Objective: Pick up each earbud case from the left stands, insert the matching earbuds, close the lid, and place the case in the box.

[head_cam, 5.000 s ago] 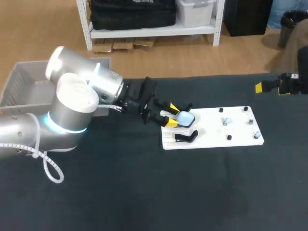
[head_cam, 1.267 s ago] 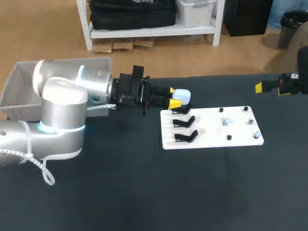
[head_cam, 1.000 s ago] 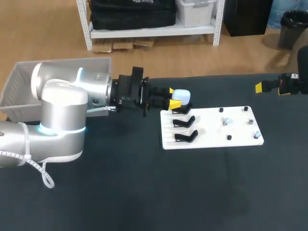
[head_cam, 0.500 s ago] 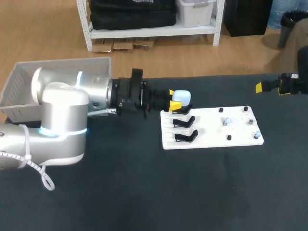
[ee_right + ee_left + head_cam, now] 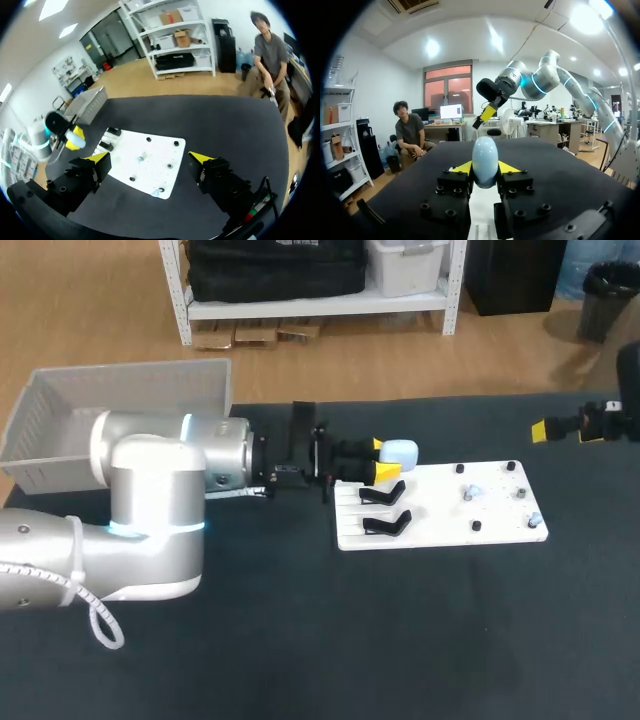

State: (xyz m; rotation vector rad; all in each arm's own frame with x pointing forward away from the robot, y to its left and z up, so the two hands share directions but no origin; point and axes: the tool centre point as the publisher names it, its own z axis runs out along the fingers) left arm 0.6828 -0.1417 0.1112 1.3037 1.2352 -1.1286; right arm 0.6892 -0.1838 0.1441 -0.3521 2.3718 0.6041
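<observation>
Glossy, rounded pale-blue earbud case sits clamped in the left pincer; right pincer gapes wide.

Robotics lab — silver left arm, right arm, black worktable, white fixture board

The head camera sits high behind the robot and looks down on the whole black table, with the white stand board right of centre. The left wrist camera looks level along the left gripper, tight on the earbud case, facing the right arm. The right wrist camera hangs well back, looking down on that same board and the left gripper.
</observation>
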